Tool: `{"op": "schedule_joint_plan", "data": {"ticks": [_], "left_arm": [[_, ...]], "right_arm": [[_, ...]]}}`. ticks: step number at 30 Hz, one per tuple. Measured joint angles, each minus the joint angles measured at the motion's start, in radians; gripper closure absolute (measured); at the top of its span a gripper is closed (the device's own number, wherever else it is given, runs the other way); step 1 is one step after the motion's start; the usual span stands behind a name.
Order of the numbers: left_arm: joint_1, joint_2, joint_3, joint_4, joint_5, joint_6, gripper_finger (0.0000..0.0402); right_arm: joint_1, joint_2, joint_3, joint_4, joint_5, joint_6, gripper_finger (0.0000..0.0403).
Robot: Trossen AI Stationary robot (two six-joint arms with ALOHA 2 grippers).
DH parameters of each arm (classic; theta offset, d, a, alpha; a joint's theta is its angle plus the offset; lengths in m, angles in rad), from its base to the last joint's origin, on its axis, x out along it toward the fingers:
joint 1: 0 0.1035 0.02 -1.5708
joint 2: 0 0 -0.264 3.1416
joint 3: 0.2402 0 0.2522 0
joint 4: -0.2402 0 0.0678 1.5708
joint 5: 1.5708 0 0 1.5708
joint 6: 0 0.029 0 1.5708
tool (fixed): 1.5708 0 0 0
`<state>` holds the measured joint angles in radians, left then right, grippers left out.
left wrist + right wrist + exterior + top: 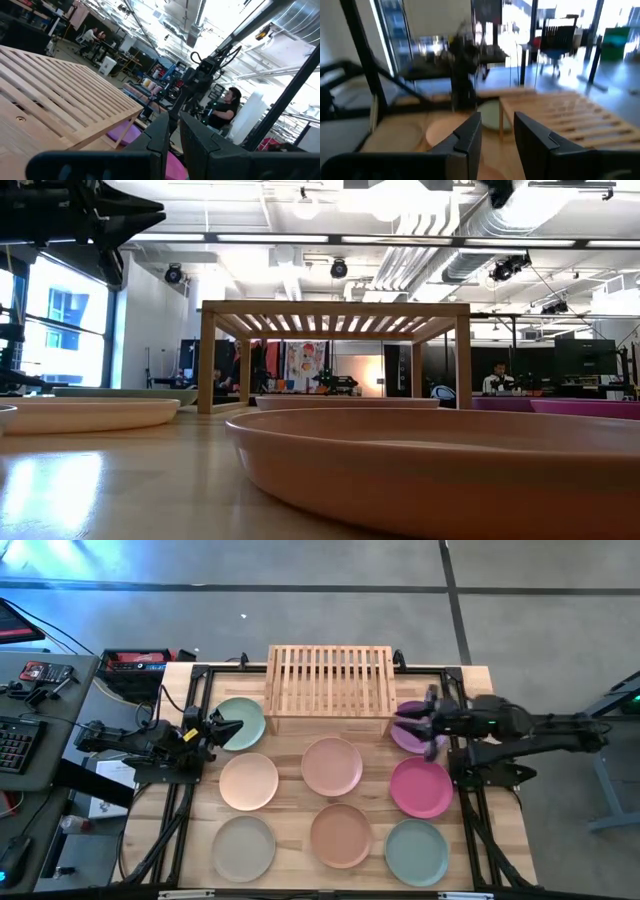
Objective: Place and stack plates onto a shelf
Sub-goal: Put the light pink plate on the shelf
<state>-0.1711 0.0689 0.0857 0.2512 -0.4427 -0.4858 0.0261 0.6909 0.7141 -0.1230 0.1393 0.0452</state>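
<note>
Above table | left end effector (237, 728) nearly closed, empty | right end effector (403, 720) apart, empty

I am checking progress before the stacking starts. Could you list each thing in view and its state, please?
shelf: upright, top bare.
green plate: flat on table, under left end effector.
purple plate: flat on table, under right end effector.
six other plates, e.g. magenta plate: flat on table, unstacked.
left end effector: narrow gap, holding nothing.
right end effector: open, holding nothing.
</note>
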Motion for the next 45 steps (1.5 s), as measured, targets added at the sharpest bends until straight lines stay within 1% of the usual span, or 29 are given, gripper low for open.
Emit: {"op": "schedule_joint_plan", "data": {"ticks": [2,6,13,18,21,26,33,36,41,45], "left_arm": [[0.0,0.0,0.0,0.0,0.0,0.0,0.0367],[0.0,0.0,0.0,0.0,0.001,0.0,0.0367],[0.0,0.0,0.0,0.0,0.001,0.0,0.0367],[0.0,0.0,0.0,-0.001,0.002,0.0,0.0367],[0.0,0.0,0.0,-0.003,0.002,0.0,0.0367],[0.0,0.0,0.0,-0.037,0.004,-0.011,0.0367],[0.0,0.0,0.0,-0.084,0.075,-0.011,0.0367],[0.0,0.0,0.0,-0.095,0.096,-0.011,0.0367],[0.0,0.0,0.0,-0.116,0.103,-0.019,0.0367],[0.0,0.0,0.0,-0.131,0.121,-0.018,0.0367]], "right_arm": [[0.001,0.075,0.03,-0.028,-0.001,0.0,0.0302],[0.001,0.201,0.072,-0.031,-0.02,-0.001,0.0302],[0.001,0.391,0.146,-0.03,-0.026,0.002,0.0288],[0.007,0.513,0.189,-0.028,-0.124,0.003,0.0284],[0.033,0.586,0.2,-0.031,-0.148,0.003,0.0284],[0.095,0.701,0.226,-0.03,-0.146,0.026,0.0284],[0.171,0.839,0.266,-0.03,-0.137,0.048,0.0284],[0.197,0.888,0.274,-0.028,-0.117,0.07,0.0284],[0.229,0.96,0.275,-0.021,-0.112,0.113,0.0284],[0.248,1.011,0.275,-0.02,-0.077,0.134,0.0284]]}}
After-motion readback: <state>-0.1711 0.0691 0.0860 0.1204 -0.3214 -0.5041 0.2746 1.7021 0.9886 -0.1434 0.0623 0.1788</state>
